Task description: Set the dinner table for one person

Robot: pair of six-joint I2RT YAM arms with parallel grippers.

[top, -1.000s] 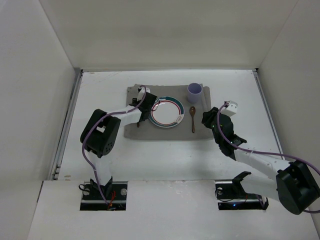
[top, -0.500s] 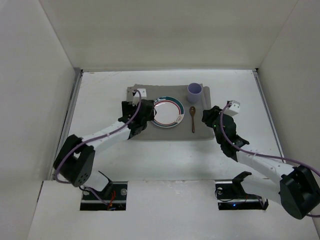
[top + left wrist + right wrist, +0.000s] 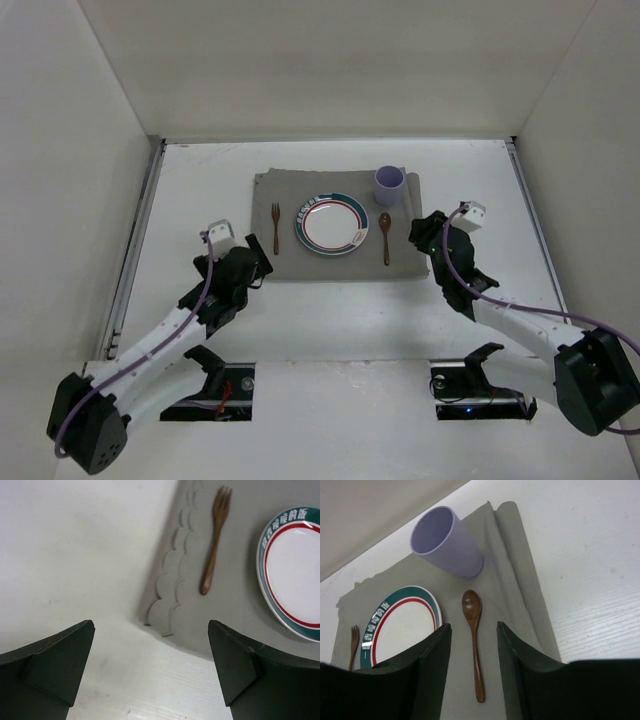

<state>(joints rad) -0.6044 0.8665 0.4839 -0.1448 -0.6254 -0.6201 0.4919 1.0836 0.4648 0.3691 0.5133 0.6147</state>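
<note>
Table (image 3: 200, 180): matte white. Mat (image 3: 330, 262): plain grey, with a scalloped relief pattern along one edge. Plate (image 3: 331, 223): white centre, thin red ring, dark green rim band carrying white characters. Fork (image 3: 275, 227) and spoon (image 3: 386, 238): brown wood tone, no pattern. Cup (image 3: 389, 186): pale lavender, plain. Left end effector (image 3: 151, 630) and right end effector (image 3: 473, 627): black, unmarked.

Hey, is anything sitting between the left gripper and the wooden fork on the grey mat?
Nothing visible does. The left gripper is open and empty, and the fork lies flat on the grey mat ahead of it; only bare dinner table and the mat's scalloped corner lie between.
</note>
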